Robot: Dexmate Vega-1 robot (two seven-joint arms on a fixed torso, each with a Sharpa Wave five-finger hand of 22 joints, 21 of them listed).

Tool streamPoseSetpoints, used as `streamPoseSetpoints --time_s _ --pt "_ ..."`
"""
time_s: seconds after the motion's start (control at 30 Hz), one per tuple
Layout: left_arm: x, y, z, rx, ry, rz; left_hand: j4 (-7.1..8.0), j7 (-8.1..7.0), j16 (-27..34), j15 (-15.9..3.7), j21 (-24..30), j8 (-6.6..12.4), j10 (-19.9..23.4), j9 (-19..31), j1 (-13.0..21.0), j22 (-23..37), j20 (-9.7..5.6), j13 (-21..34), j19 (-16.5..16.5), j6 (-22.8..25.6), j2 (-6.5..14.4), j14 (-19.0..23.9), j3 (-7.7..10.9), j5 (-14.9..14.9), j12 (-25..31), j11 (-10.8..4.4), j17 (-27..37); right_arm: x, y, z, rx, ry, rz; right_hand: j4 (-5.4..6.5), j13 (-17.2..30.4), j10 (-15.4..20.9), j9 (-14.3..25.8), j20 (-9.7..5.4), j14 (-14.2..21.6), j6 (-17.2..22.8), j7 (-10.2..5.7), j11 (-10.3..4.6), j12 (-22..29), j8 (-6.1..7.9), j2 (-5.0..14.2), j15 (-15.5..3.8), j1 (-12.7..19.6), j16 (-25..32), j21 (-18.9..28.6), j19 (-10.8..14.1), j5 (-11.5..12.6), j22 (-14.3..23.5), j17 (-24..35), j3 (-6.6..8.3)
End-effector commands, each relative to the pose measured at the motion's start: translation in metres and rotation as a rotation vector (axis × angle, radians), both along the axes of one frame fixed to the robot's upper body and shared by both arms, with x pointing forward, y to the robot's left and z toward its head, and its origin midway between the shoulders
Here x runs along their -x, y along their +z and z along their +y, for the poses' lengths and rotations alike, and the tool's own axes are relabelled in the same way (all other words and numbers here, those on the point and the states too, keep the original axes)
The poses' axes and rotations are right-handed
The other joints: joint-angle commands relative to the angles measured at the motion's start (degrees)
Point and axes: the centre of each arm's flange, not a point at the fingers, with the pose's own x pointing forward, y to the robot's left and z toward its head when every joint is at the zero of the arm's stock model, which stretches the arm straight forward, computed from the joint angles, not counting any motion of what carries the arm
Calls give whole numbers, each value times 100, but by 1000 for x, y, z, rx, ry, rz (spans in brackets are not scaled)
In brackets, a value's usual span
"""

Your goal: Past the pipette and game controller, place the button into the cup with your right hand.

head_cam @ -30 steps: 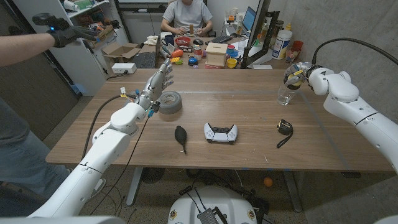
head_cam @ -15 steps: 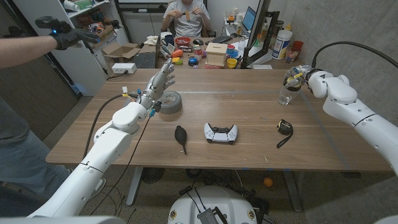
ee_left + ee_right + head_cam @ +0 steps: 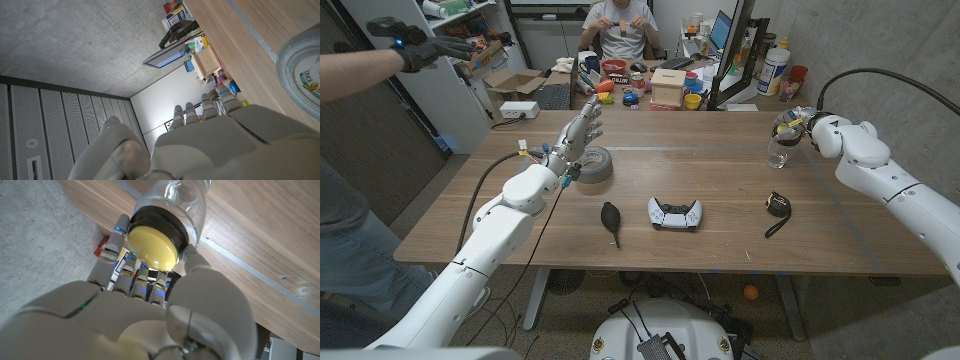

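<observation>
My right hand [image 3: 792, 127] holds the button [image 3: 152, 242], a yellow dome in a black ring, right over the mouth of the clear cup [image 3: 777, 153] at the table's far right. In the right wrist view the button sits against the rim of the cup [image 3: 185, 200], gripped between my fingers [image 3: 116, 245] and thumb. The black pipette [image 3: 611, 219] and the white game controller [image 3: 675, 213] lie at the table's middle front. My left hand [image 3: 578, 130] is raised above the table beside a roll of grey tape [image 3: 591, 164], fingers straight and apart, holding nothing.
A black tape measure [image 3: 777, 206] lies in front of the cup. A person sits behind the table's far edge amid boxes and cups [image 3: 667, 87]. Another person's gloved hand [image 3: 415, 48] reaches in at the upper left.
My right hand has shifted slightly left and up with the button, opening over the cup's mouth. The left arm has stayed put. The gloved hand at upper left moved.
</observation>
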Motion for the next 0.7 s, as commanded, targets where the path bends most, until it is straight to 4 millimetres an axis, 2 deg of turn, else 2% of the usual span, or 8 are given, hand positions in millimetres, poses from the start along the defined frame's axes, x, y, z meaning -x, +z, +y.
streamPoseSetpoints --time_s 0.03,0.17,0.7 --pt "-4 -1 -1 1 -14 3 -10 4 11 23 -2 28 3 28 52 10 -15 15 12 14 5 25 -11 33 2 10 10 10 13 9 -7 13 -9 56 9 -77 -28 142 -15 -213 -10 45 -44 -133 -245 275 -279 -10 -61 -3 -5 26 11 -93" --pt "-4 -1 -1 0 -15 4 -10 9 10 21 -2 29 5 28 56 10 -15 15 16 21 10 26 -13 34 2 5 10 12 14 10 -9 16 -17 107 4 -114 -60 227 -41 -295 -34 73 -66 -194 -371 382 -481 -15 -97 -27 -58 25 2 -199" --pt "-7 -1 -2 -1 -27 6 -8 18 13 23 -2 26 28 28 83 11 -17 15 32 26 44 42 -16 39 8 -1 10 24 16 16 0 22 -51 185 -4 -243 -104 348 -205 -386 12 74 -130 -259 -412 368 -709 -55 -173 -146 -117 28 -2 -282"
